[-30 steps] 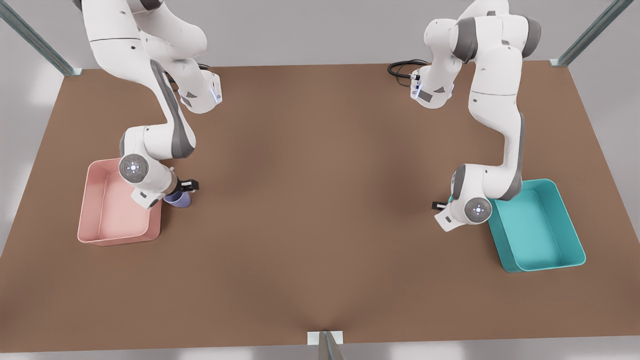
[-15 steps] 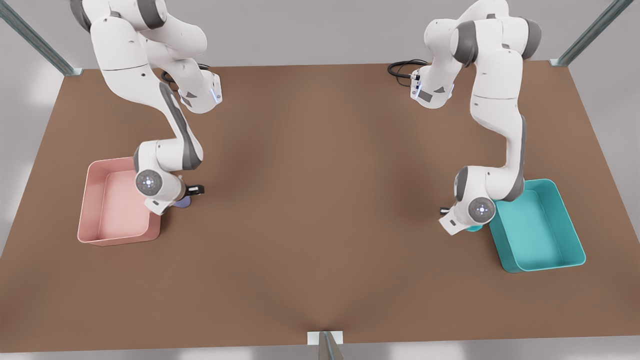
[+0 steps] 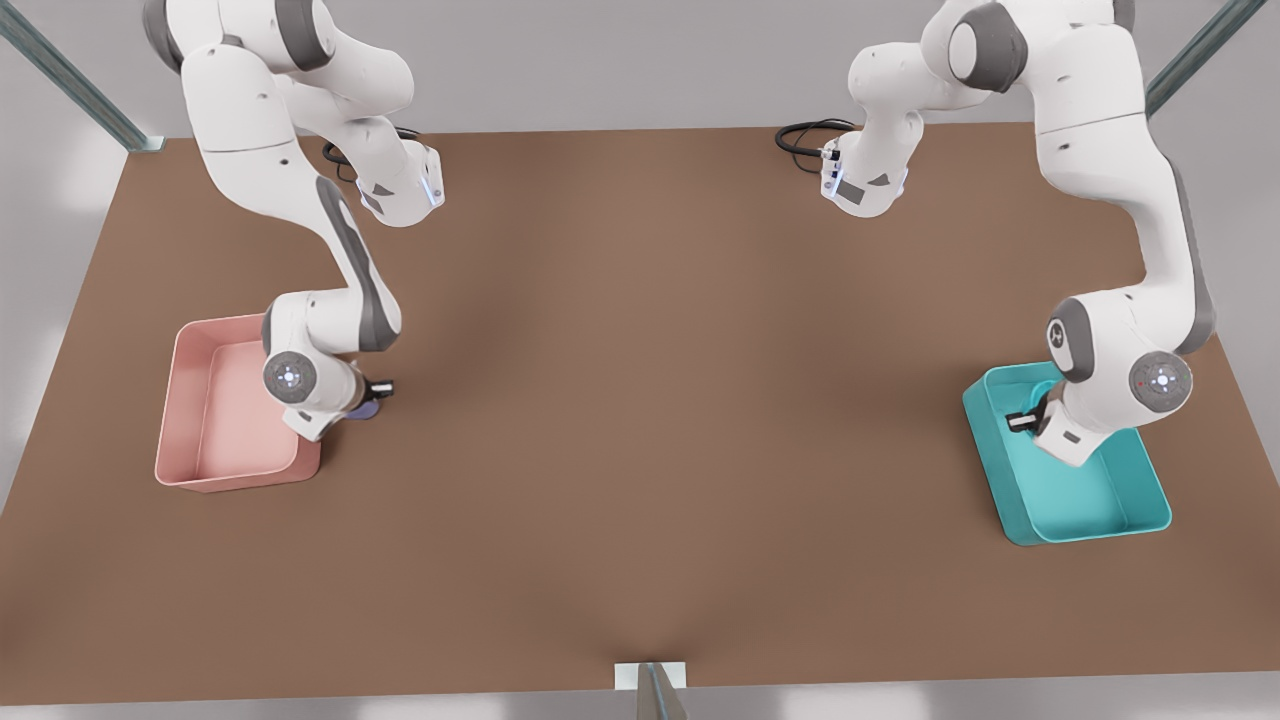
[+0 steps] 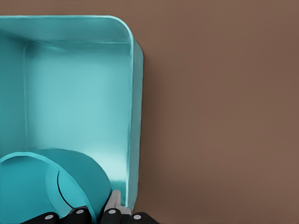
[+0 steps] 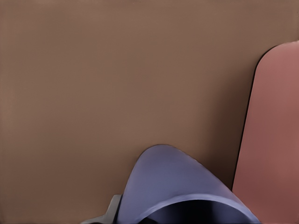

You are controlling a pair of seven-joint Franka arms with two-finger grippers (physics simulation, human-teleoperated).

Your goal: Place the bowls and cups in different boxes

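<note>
Toward the front view's right, the left hand [image 3: 1022, 421] holds the small round teal bowl [image 4: 51, 184] by its rim, fingers closed on it, over the shallow teal plastic box [image 3: 1130, 505]. At middle left, the right hand [image 3: 375, 390] grips the lavender tapered cup [image 5: 180, 186] beside the pale pink plastic box [image 3: 185, 400] on the brown table [image 3: 640, 400].

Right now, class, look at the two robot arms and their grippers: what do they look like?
Both arms are glossy white with rounded shells and dark grey joint bands. Each wrist carries a round grey cap with a small glowing light. The right gripper and the left gripper are black. A black cable loops on the brown table behind one base.
</note>
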